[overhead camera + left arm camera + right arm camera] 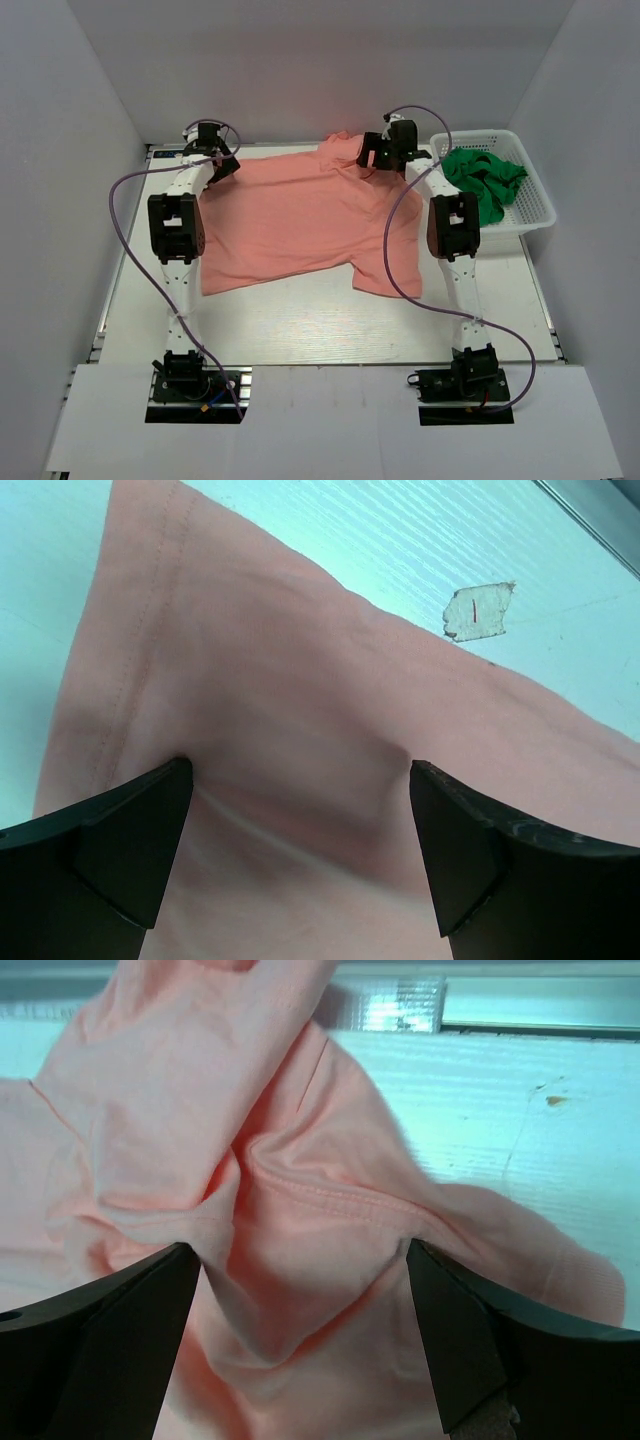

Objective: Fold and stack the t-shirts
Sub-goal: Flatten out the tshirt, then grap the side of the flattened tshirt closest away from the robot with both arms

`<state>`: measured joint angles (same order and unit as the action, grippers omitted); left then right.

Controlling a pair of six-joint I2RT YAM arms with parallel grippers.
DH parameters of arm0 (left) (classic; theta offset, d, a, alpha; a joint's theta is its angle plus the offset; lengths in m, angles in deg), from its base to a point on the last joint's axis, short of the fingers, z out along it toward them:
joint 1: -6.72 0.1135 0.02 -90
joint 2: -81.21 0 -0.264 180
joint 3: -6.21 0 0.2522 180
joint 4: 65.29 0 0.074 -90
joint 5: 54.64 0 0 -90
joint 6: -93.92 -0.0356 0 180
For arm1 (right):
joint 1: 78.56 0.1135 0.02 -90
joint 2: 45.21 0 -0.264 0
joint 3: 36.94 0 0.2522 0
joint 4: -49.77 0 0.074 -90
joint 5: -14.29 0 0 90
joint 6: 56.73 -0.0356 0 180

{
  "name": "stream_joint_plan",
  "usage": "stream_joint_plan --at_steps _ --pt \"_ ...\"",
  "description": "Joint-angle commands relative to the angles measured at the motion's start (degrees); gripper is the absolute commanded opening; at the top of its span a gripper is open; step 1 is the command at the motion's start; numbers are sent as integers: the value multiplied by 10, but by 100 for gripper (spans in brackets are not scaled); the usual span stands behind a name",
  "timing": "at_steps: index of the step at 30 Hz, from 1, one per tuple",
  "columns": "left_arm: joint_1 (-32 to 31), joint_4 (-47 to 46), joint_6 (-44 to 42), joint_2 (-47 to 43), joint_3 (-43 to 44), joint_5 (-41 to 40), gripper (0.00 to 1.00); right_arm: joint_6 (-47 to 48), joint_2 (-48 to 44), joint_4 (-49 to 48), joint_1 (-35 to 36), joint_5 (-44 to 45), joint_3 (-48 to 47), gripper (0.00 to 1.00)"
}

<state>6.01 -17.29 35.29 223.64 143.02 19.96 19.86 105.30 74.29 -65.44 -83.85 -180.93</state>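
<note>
Nearest, the two arm bases sit bolted at the front edge of the white bench (300, 320), each trailing a purple cable (120, 215) that loops out to the side. Beyond them, the salmon-pink shirt (290, 215) lies spread mostly flat across the middle of the bench. Its near edge is wavy, and one short sleeve flares toward the right arm's side. Both arms reach over the cloth to its far edge. The left gripper (222, 165) is at the far left corner of the shirt. In its wrist view the black fingers (130, 850) stand wide apart and press down onto the cloth, with a shallow wrinkle between them and a stitched hem running along the left. Just past that corner, a torn scrap of pale tape (478, 610) is stuck to the bench; it bears a single short red stroke and no letters that can be read. The right gripper (378, 158) is at the far right part of the shirt, where the cloth bunches up. Its fingers (120, 1340) are also spread wide, straddling a raised fold crossed by a stitched seam. A strip of clear tape (395, 1015) lies on the bench's far edge behind it. Farthest right stands the white lattice basket (535, 205), close beside the right arm, with the bright green garment (485, 178) crumpled inside it.
</note>
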Motion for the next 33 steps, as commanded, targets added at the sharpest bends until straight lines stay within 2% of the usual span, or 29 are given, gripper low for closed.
stream_joint_plan --at_steps 1,6,10,14,16,19,23,24,27,28,30,31,32,33 --pt "5 22 19 14 -3 5 100 -43 20 -71 -15 3 2 90" --pt "11 37 38 -2 -21 -17 100 -75 16 -101 -27 -4 17 90" --pt "11 67 53 -14 -21 -21 100 -45 8 -101 -28 -57 24 90" --pt "11 8 42 -60 -85 33 100 14 -75 -100 -18 -77 75 90" --pt "11 -13 27 -86 -85 59 100 54 -115 -96 -14 -62 95 90" --pt "5 -18 4 -106 -29 74 100 74 -171 -38 -9 -32 90 90" --pt "0 21 -17 -160 -16 81 100 90 -250 10 -1 -8 146 90" --pt "0 28 -17 -198 -24 75 100 86 -294 21 1 -5 160 90" --pt "0 70 -4 -265 -96 52 100 54 -361 53 4 11 254 90" --pt "0 84 23 -317 -156 47 100 35 -423 57 4 15 338 90" --pt "0 106 52 -375 -232 42 100 -6 -473 45 5 36 412 90" --pt "7 114 101 -405 -322 36 100 -27 -551 37 5 39 524 90" --pt "7 114 118 -475 -372 36 100 -37 -576 26 4 58 561 90" --pt "7 92 130 -514 -480 58 100 -67 -601 23 3 65 650 90"
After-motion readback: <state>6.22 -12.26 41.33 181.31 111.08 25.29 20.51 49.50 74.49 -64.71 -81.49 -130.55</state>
